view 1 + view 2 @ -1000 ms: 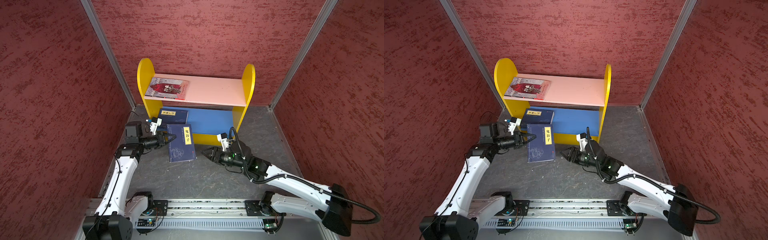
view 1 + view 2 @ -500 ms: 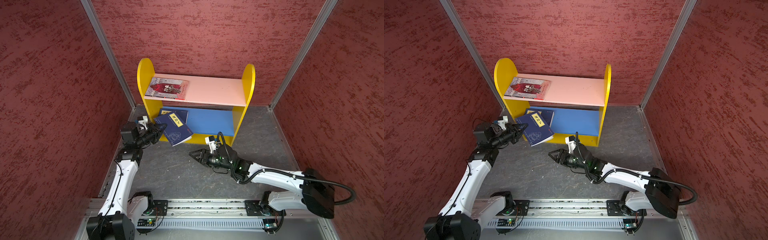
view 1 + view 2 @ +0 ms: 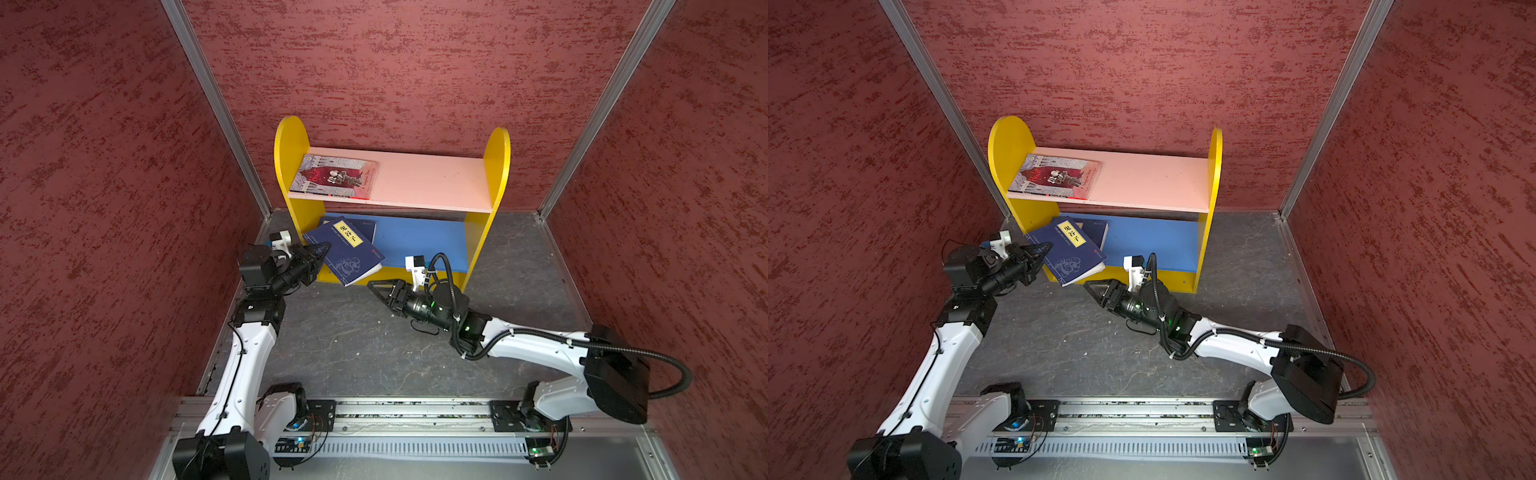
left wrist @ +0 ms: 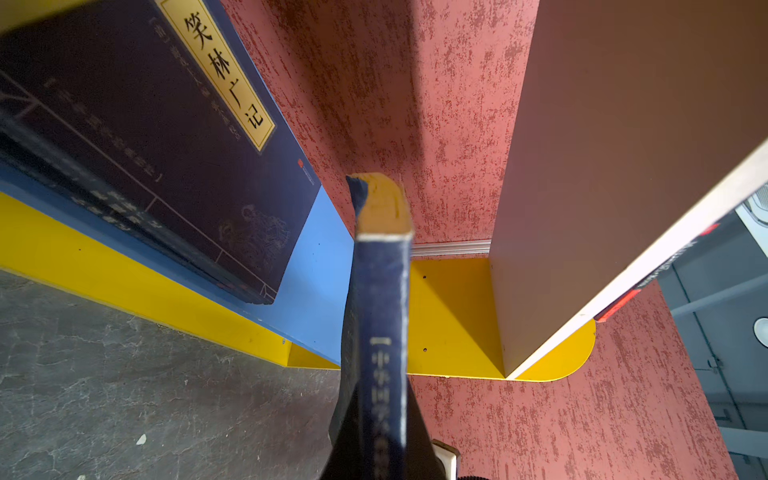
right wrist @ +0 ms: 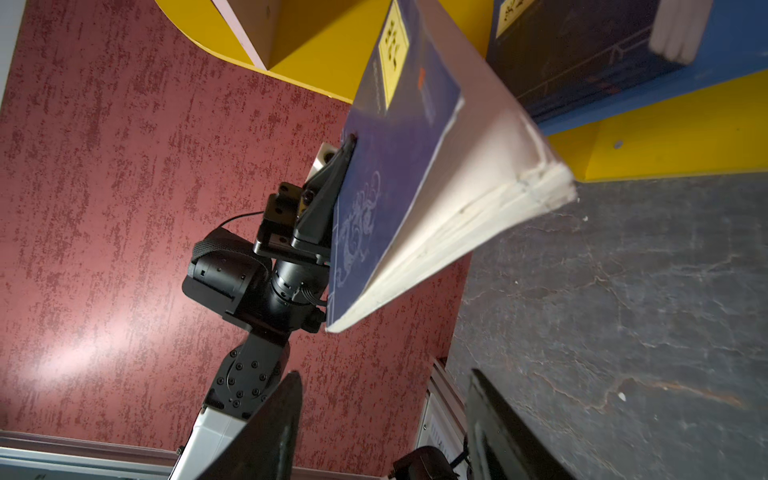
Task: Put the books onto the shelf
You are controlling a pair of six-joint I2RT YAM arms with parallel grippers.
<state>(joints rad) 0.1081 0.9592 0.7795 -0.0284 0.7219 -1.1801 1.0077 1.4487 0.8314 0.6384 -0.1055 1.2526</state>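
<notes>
Top views, shelf (image 3: pixel 496 166): was stood on the floor (image 3: pixel 345 332) against the back wall (image 3: pixel 395 62), with the pink upper board (image 3: pixel 432 183) over the blue lower board (image 3: pixel 419 243).
Top views, red-and-grey book (image 3: pixel 334 176): was laid flat at the upper board's end, beside the left side panel (image 3: pixel 291 137), in both top views.
Top views, held navy book (image 3: pixel 347 251): was carried tilted, cover up, its far corner over the lower board's front edge and its near corner out over the floor.
Top views, flat navy books (image 3: pixel 368 226): were lodged at the lower board's left end, largely covered by the held navy book.
Top views, left gripper (image 3: pixel 322 249): was clamped on the held navy book's spine edge.
Top views, right gripper (image 3: pixel 1088 284): was held well above the floor before the shelf's front edge, near the held navy book's near corner but apart from it.
Left wrist view, held navy book (image 4: pixel 382 332): was seen spine-on between the closed jaws, its far end raised inside the lower compartment.
Left wrist view, flat navy books (image 4: pixel 166 145): were stacked on the blue lower board (image 4: pixel 316 291), with a yellow title label (image 4: pixel 220 75) on top; their number could not be told.
Right wrist view, right gripper (image 5: pixel 384 376): its jaws were spread apart, with nothing between them.
Right wrist view, left gripper (image 5: pixel 336 166): was pinched onto the held navy book (image 5: pixel 395 187), which was lifted clear of the floor (image 5: pixel 623 311).
</notes>
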